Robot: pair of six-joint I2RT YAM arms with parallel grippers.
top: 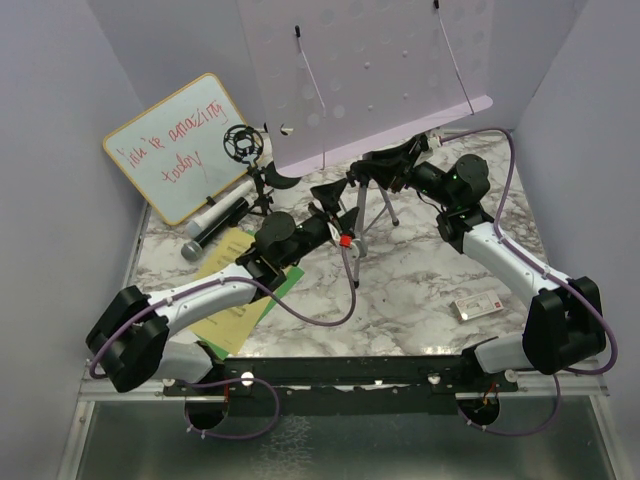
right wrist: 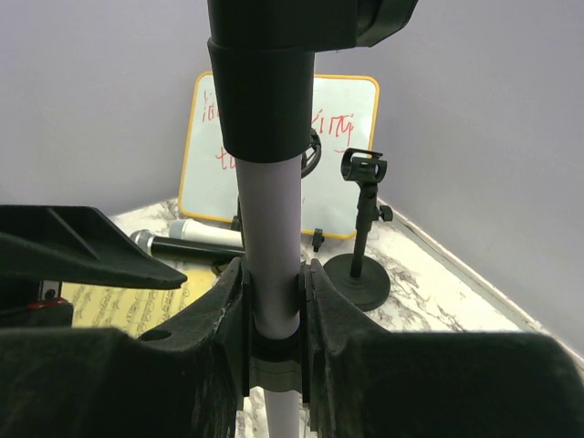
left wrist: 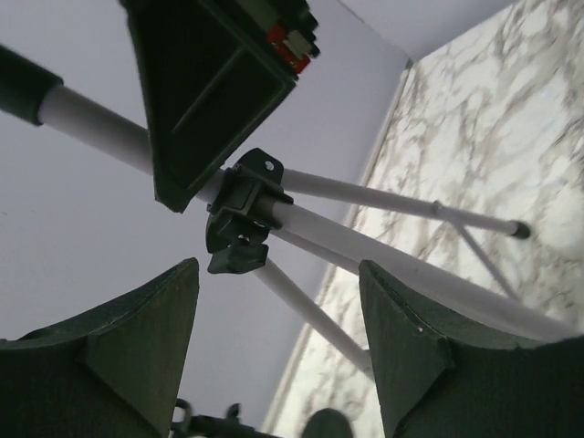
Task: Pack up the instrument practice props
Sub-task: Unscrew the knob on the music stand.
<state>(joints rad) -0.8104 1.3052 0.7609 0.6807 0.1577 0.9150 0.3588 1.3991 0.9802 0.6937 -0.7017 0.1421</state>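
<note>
The table (top: 420,290) carries the rack (top: 370,80), which stands tall at the back on its white pole (right wrist: 271,228) and spread legs (left wrist: 401,205). Below the rack, the right gripper (right wrist: 274,292) is clamped on the pole. The left gripper (left wrist: 278,301), jaws wide and holding nothing, faces the black leg collar (left wrist: 242,214) without touching it. To fold the rack well, I'd hold the pole firm and centre the left jaws on the collar before closing, or the legs may skid.

Lilac music rack (top: 380,70): top cut off by view's edge. Whiteboard (right wrist: 347,182): red writing partly hidden behind stand pole (right wrist: 272,246). White device (top: 482,303): markings too small to read.
</note>
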